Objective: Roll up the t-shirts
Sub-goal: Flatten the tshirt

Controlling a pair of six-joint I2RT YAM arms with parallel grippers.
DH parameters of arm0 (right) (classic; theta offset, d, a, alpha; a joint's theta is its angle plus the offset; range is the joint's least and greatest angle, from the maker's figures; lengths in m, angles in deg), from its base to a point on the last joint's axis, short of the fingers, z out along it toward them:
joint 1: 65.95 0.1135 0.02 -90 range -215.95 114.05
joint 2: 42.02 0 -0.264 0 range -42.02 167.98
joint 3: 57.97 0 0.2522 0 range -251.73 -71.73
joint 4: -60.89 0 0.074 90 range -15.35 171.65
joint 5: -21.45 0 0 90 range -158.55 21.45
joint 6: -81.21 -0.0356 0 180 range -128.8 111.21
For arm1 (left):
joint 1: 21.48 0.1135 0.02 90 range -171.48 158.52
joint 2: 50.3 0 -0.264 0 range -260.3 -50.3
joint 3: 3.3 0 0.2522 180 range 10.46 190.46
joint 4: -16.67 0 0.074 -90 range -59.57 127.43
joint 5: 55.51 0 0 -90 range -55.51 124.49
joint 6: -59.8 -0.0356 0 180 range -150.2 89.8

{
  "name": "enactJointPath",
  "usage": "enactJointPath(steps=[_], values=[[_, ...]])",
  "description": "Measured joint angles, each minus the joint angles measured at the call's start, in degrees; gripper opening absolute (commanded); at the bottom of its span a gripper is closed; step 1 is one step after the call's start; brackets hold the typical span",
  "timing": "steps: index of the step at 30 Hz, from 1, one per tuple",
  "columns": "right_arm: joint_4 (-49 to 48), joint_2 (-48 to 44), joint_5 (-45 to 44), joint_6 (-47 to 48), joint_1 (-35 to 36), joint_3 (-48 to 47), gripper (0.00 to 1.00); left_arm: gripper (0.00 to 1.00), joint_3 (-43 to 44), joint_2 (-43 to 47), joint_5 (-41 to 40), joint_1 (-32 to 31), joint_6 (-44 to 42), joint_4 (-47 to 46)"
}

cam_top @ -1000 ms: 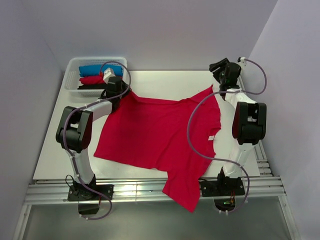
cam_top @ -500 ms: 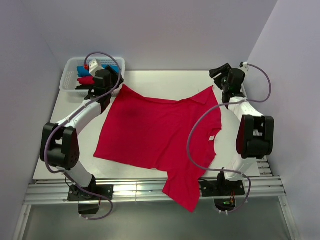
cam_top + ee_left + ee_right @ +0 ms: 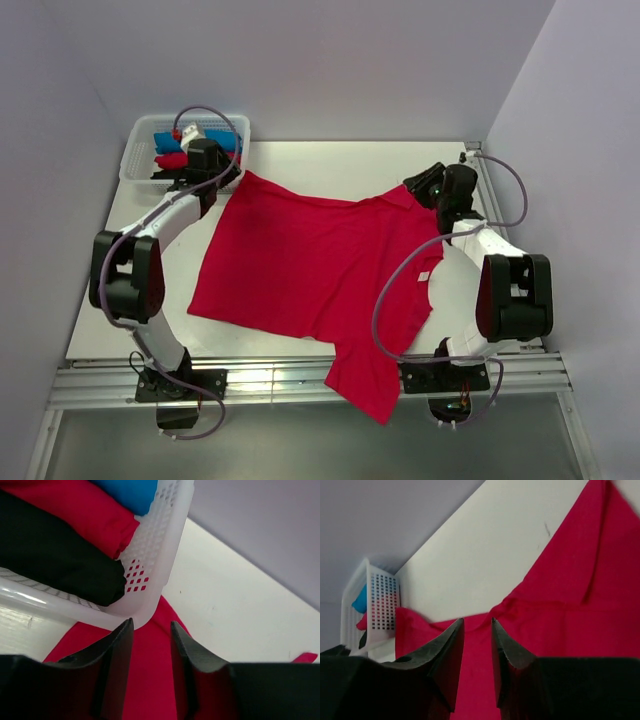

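A crimson-red t-shirt (image 3: 310,260) lies spread flat on the white table, one part hanging over the near edge. A small pale label (image 3: 423,275) shows near its right side. My left gripper (image 3: 205,165) hovers over the shirt's far-left corner, right beside the basket; in the left wrist view it (image 3: 151,625) is narrowly open and empty above red cloth (image 3: 150,680). My right gripper (image 3: 427,186) hovers over the shirt's far-right corner; in the right wrist view it (image 3: 476,621) is narrowly open and empty above the shirt (image 3: 560,610).
A white lattice basket (image 3: 137,160) at the far left corner holds rolled blue (image 3: 135,490), red (image 3: 75,510) and black (image 3: 50,565) shirts. Its corner (image 3: 150,555) is just ahead of my left fingertips. Walls close in behind and on both sides.
My left arm reached farther back, its gripper now against the basket's near corner. My right gripper came forward and left from the back right corner to over the shirt's far-right corner.
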Motion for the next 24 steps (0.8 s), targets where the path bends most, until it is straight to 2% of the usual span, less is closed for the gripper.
enactJointPath(steps=[9, 24], values=[[-0.46, -2.36, 1.03, 0.57, 1.81, 6.67, 0.3, 0.37, 4.44, -7.65, 5.92, -0.26, -1.33, 0.96], [-1.25, -3.39, 0.9, 1.99, 3.98, 11.1, 0.29, 0.37, 15.26, -17.94, 6.93, -1.53, -2.56, 2.47]])
